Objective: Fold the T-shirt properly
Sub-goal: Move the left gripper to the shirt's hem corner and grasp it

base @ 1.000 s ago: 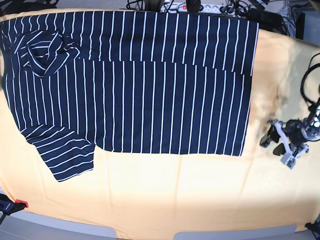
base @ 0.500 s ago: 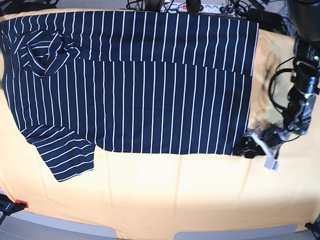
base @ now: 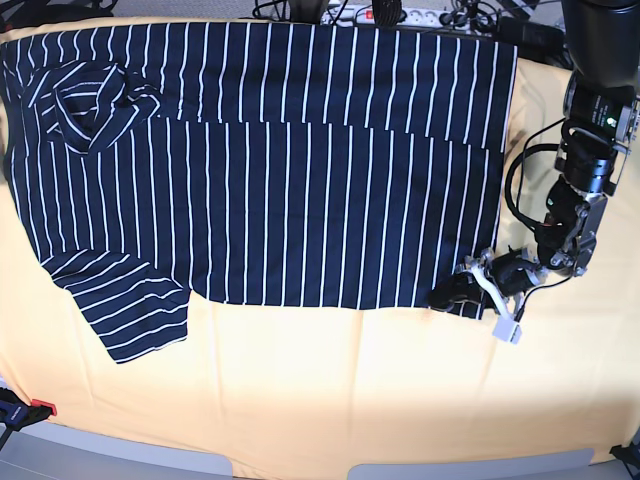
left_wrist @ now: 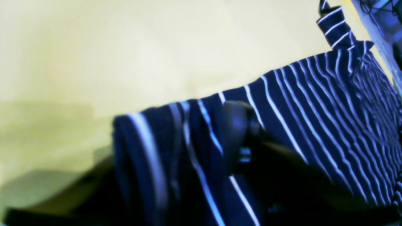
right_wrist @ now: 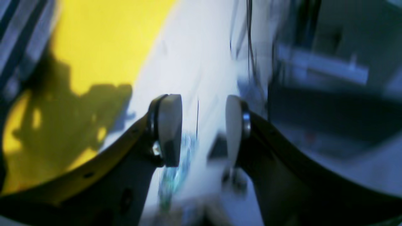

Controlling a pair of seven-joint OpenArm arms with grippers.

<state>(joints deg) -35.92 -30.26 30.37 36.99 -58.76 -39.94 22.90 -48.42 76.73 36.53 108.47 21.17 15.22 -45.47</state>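
Note:
The T-shirt (base: 270, 190), dark navy with white pinstripes, lies spread across the yellow table cover, its top part folded down. Its collar (base: 90, 100) is at the far left and one sleeve (base: 130, 305) sticks out at the lower left. My left gripper (base: 462, 290) is at the shirt's lower right corner. In the left wrist view the hem of the T-shirt (left_wrist: 314, 103) is bunched up between the jaws of the left gripper (left_wrist: 188, 147), which are closing on it. My right gripper (right_wrist: 203, 125) shows only in its wrist view, open with nothing between its fingers, over the table's edge.
The yellow cover (base: 330, 390) is bare in front of the shirt. Cables and a power strip (base: 400, 12) lie along the back edge. A red and black clamp (base: 20, 408) sits at the front left corner.
My left arm has moved leftward from the right side of the table onto the shirt's lower right corner. Its jaws have narrowed on the hem.

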